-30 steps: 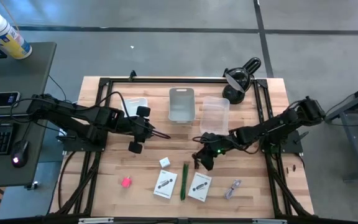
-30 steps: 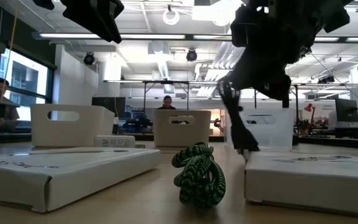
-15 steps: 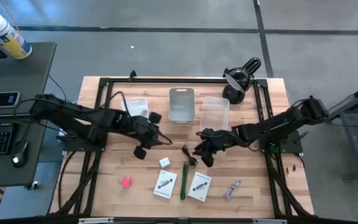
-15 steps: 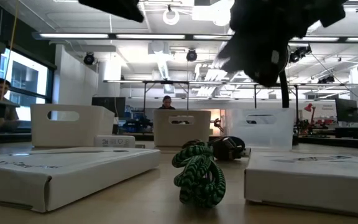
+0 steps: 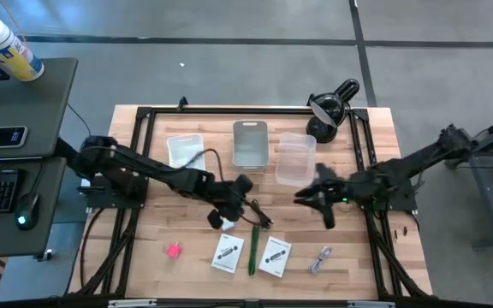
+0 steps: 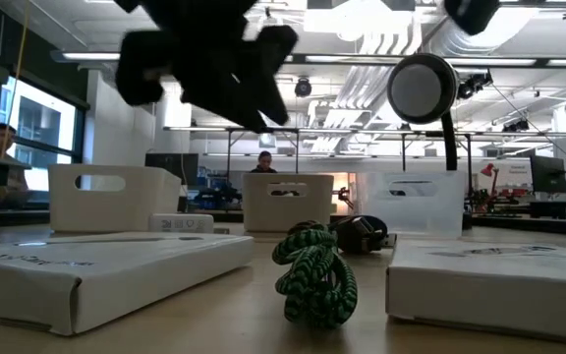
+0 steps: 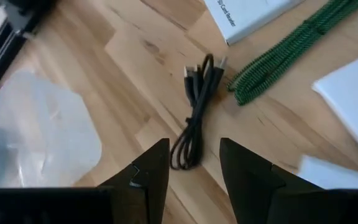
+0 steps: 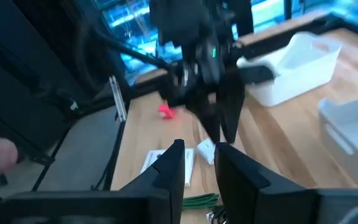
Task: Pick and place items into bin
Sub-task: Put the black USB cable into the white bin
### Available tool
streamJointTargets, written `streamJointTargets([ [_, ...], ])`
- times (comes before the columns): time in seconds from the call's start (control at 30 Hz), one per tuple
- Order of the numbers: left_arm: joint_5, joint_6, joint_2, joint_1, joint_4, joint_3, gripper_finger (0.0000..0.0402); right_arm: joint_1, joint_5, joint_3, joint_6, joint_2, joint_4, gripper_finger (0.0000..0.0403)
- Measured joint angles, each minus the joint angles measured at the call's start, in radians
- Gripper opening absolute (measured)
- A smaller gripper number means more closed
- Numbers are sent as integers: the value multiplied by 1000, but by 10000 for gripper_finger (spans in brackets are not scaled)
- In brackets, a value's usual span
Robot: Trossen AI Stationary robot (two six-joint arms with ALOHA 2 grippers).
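While the left gripper hovers with fingers parted over the black cable, the right gripper stands narrowly open, empty, beside the clear bin

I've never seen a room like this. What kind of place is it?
Probably a robotics lab or workshop. Two dark robot arms work over a wooden table. Bright ceiling lights hang over many workbenches behind, and a person sits at one.

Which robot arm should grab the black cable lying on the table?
The left. Its gripper hovers right over the coiled black cable, fingers open on either side. The right gripper is farther off, near the clear plastic bin.
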Motion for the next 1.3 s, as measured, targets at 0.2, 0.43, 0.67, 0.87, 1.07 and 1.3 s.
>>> streamJointTargets([
  [0.2,-35,95,139,0,-53,158,131,111,158,0,-7,-142,-65,80],
  [0.43,-33,199,281,0,-207,320,131,206,248,0,-7,-231,-115,76],
  [0.67,-20,206,355,0,-267,389,131,265,322,0,-32,-264,-126,74],
  [0.87,-22,199,400,0,-273,402,131,278,333,0,-33,-276,-138,74],
  [1.07,-31,178,418,1,-264,401,131,278,335,0,-51,-278,-140,74],
  [1.3,-14,165,422,29,-224,401,131,278,335,0,-55,-282,-140,74],
])
